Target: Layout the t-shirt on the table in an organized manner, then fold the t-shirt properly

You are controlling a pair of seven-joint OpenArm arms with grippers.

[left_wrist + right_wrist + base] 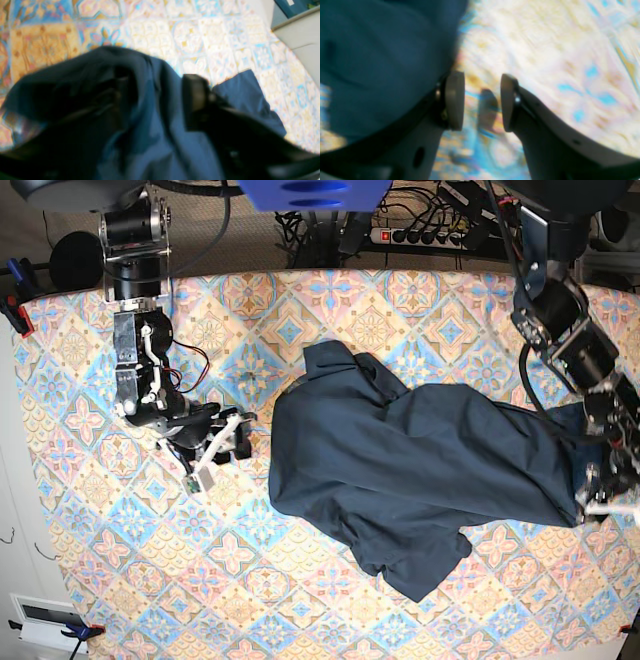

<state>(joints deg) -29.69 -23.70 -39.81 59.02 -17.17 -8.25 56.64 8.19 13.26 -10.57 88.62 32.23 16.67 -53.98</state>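
While the right gripper (482, 101) hangs well above the tabletop (120, 580), its jaws stand parted with nothing between them; the two pads (455, 100) show a clear gap, and only patterned cloth and a shadow lie in it. In the base view this gripper (228, 442) sits over the left half of the tabletop, just beside the shirt's near edge but apart from it. In the right wrist view, blue fabric fills the area beside the left pad without entering the gap.

The left gripper (157, 100) is at the far right edge of the tabletop, above the shirt (400, 465). In the left wrist view one finger (193, 92) is visible with fabric below it; the other is lost against dark folds. The picture is blurred, but the jaws are opening.

The shirt lies at mid-tabletop, extending to the right edge. Its long axis runs roughly left to right in the base view. One end is drawn out towards the left gripper (600, 480); the opposite end forms a broad rounded mass near the centre. A lobe points to the far side at upper left, and another flap points to the near side at lower centre. The fabric is creased and partly doubled over itself.
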